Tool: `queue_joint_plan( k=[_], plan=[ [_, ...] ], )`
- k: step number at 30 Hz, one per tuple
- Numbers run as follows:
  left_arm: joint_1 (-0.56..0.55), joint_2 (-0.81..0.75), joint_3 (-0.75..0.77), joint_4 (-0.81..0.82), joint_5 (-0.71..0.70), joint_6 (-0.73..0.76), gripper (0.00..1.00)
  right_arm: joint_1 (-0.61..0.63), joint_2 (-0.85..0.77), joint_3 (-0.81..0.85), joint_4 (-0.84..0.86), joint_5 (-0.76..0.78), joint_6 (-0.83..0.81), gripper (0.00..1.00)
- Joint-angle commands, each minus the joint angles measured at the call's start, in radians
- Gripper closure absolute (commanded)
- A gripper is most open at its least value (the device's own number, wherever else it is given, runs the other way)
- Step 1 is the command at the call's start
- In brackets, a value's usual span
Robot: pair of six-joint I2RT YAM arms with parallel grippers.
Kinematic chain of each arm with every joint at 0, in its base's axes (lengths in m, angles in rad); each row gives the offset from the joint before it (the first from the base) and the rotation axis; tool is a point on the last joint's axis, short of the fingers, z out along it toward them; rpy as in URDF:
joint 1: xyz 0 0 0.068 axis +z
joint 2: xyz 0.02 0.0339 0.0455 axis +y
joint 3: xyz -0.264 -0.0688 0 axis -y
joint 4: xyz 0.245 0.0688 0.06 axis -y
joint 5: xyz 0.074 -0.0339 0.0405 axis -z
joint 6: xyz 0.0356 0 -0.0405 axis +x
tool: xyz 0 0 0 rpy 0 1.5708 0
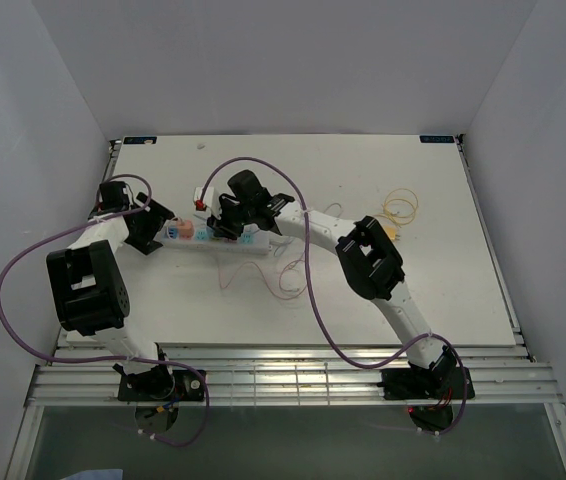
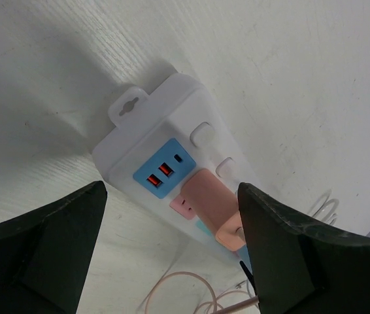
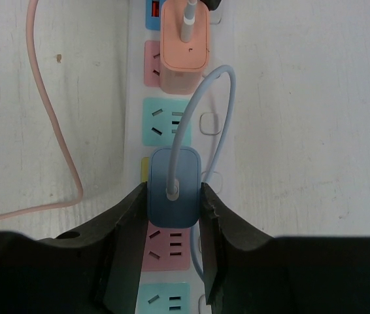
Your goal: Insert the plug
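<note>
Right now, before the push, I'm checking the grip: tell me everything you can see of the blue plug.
The blue plug is a rounded block of matte, dusty-blue plastic. A pale blue cable leaves the middle of the face toward the wrist camera and loops away. The right pincer clamps its two sides. It stands over the white power strip, mostly covering a yellow socket. Whether its prongs are seated cannot be seen.

Left gripper [image 2: 170,191], jaws wide, hovers over power strip [image 2: 172,111] bearing pink plug [image 2: 209,197].
</note>
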Motion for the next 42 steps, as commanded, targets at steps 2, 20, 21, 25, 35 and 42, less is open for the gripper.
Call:
queue_joint_plan(
  k=[2,20,21,25,35,42],
  plan=[
    [-0.008,-0.014,0.048,-0.022,0.027,0.010,0.07,-0.006,0.017,-0.026,-0.161,0.058,0.069,0.62],
    [-0.010,-0.092,0.146,-0.106,0.003,0.006,0.02,-0.004,-0.224,-0.034,-0.071,0.015,0.132,0.10],
    [-0.008,-0.103,0.152,-0.124,-0.006,0.007,0.02,-0.004,-0.266,-0.067,-0.060,0.021,0.146,0.10],
    [-0.010,-0.184,0.186,-0.177,-0.054,0.012,0.02,-0.004,-0.382,-0.155,-0.008,0.100,0.230,0.10],
    [-0.010,-0.356,0.264,-0.312,-0.134,0.062,0.02,-0.040,-0.668,-0.417,0.036,0.375,0.427,0.10],
    [-0.039,-0.441,0.235,-0.307,-0.077,0.112,0.02,-0.161,-0.897,-0.705,0.147,0.324,0.562,0.10]
  ],
)
